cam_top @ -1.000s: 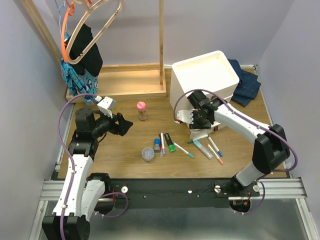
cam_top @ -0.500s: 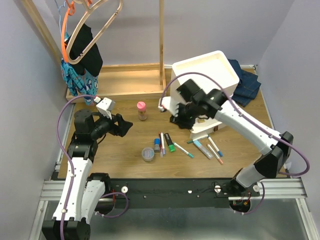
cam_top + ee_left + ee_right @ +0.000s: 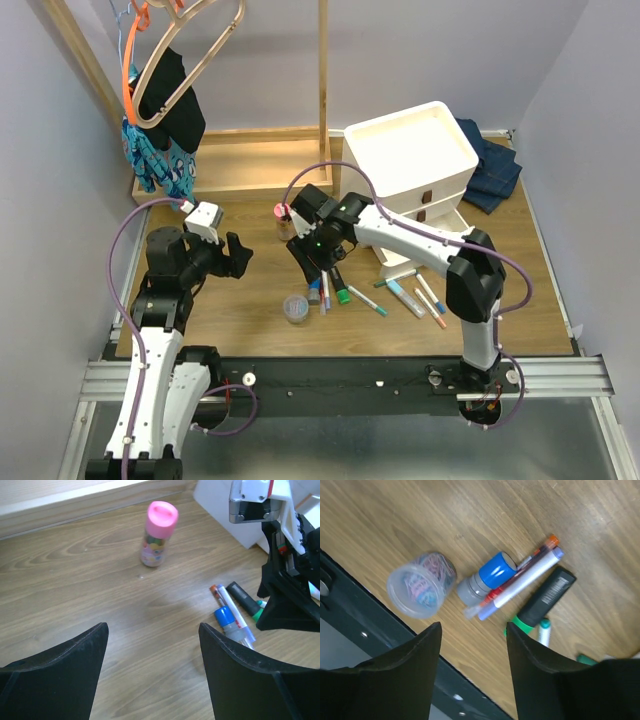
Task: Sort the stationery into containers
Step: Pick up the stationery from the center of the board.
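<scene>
Closest to the front rail: small clear round tub (image 3: 296,308), upright on the table (image 3: 240,310) and stuffed with coloured bits. Just right of it, pale blue tube (image 3: 313,292) lying flat, touching two slim markers (image 3: 522,577) laid side by side. Next over, thick black-and-green marker (image 3: 338,284), also flat. Then a loose scatter of more slim white markers (image 3: 410,297) out to the right, all down on the wood.

Right gripper (image 3: 313,265) hanging directly over that tube-and-marker bunch, fingers (image 3: 415,680) spread fairly wide, nothing between them, nothing held.

Left gripper (image 3: 240,256) off to the left, well apart from the pile. Jaws wide there too, empty, aimed roughly at the pink-capped bottle (image 3: 160,540).

Bottle standing upright a bit further back, just beside the right arm, apart from everything else.

Further back on the right: white three-drawer unit (image 3: 415,160), shallow tray on top, brown pull tabs facing the front. Lowest drawer seemingly poked out forward, hard to be sure tbh.

At the very back, flat wooden rack base (image 3: 250,165) on the left with hangers (image 3: 185,60) and clothes above it. Folded denim (image 3: 492,170) tucked behind the unit on the right.
</scene>
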Controlling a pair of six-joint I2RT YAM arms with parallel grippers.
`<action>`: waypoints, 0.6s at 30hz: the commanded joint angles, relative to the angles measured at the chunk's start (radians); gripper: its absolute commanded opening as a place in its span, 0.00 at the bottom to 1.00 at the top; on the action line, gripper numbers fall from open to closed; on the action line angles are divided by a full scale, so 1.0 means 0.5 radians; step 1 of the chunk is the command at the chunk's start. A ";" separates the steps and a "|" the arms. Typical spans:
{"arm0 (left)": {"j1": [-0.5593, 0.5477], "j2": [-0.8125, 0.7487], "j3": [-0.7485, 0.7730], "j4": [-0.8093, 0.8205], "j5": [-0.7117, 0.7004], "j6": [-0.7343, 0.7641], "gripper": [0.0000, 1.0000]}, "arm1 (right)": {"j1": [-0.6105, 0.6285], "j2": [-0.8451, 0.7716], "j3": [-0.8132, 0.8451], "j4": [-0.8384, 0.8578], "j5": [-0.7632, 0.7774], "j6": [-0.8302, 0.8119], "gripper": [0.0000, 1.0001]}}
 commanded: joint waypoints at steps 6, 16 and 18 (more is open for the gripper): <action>0.108 -0.054 0.174 -0.152 -0.343 0.080 0.82 | -0.049 0.193 0.155 -0.022 -0.078 0.503 0.56; 0.154 -0.001 0.217 -0.130 -0.334 0.096 0.82 | -0.147 0.387 0.158 -0.013 -0.171 0.540 0.47; 0.164 0.005 0.214 -0.121 -0.322 0.083 0.82 | -0.162 0.417 0.152 -0.013 -0.198 0.540 0.47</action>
